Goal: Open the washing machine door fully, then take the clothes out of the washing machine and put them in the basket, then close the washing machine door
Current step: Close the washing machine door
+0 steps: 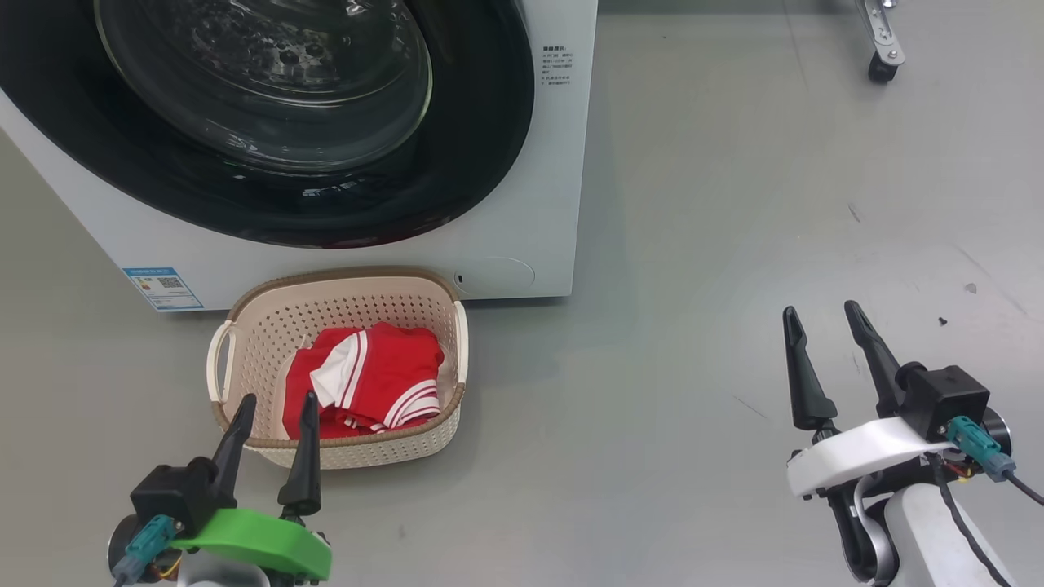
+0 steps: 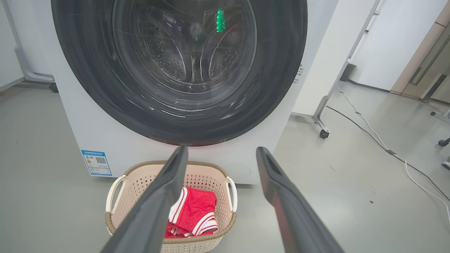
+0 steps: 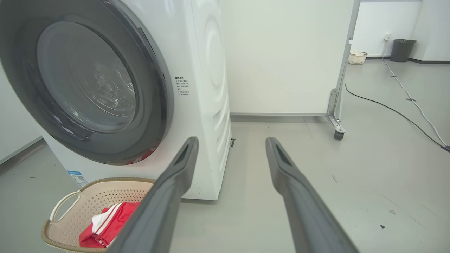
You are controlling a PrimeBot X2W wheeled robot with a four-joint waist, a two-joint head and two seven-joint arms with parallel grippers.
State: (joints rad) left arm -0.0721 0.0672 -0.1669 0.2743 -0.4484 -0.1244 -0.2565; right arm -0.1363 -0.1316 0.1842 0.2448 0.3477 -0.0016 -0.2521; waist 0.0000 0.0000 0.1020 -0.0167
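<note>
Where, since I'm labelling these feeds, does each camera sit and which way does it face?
Head view: up on the robot, looking down at the washing machine and the basket; left gripper lower left, right gripper lower right, both open.
Left wrist view: low, squarely facing the closed washing machine door; own fingers in front.
Right wrist view: low, right of the machine, seeing the door obliquely; own fingers.
Shared by all: clothes in the basket.
</note>
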